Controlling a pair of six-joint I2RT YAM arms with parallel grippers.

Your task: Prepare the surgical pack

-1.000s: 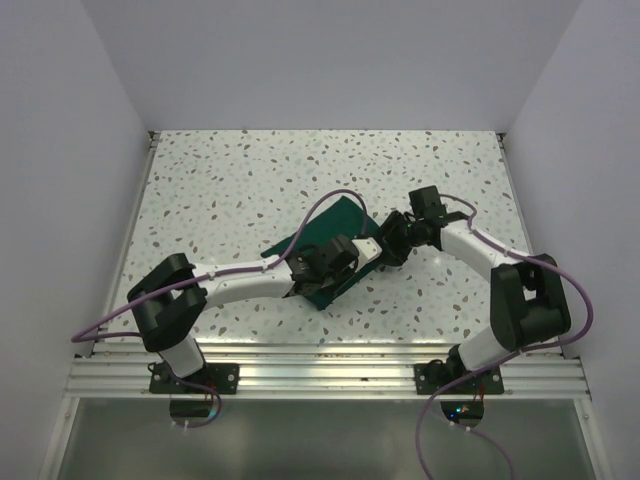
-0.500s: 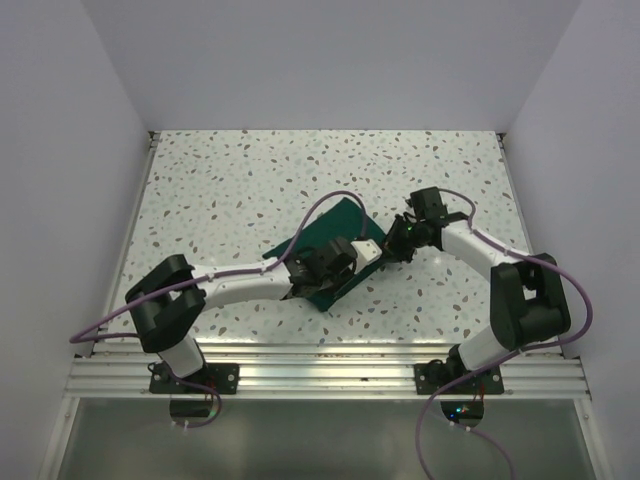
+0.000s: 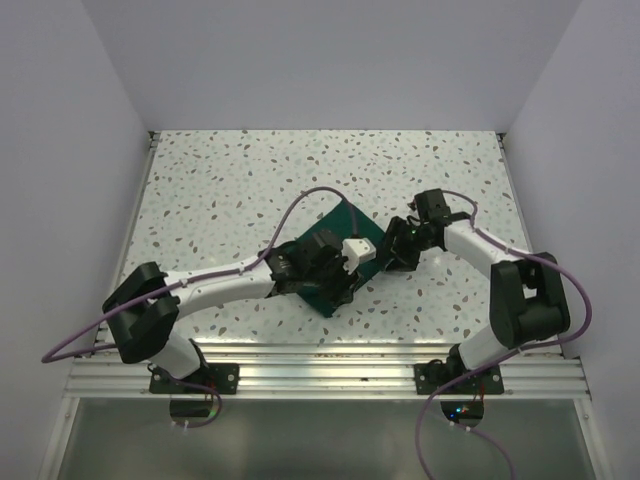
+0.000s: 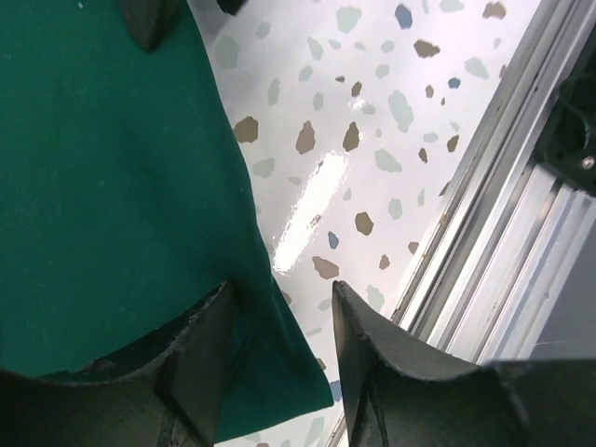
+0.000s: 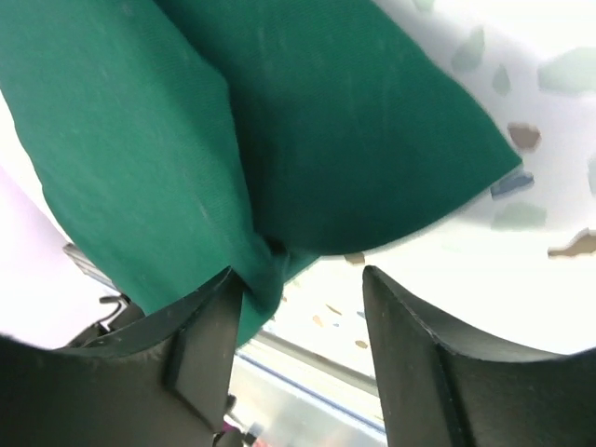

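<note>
Just one green drape (image 4: 112,186), two sets of jaws agape at its edges.

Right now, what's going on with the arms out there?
Both arms are on one folded dark green cloth in the middle of the speckled table. The left hand is raised at one edge, fingers apart, with the cloth's border lying in the gap. The right hand is at the far side, also apart, with a fold of cloth bunched against one finger. Neither is closed now.
</note>
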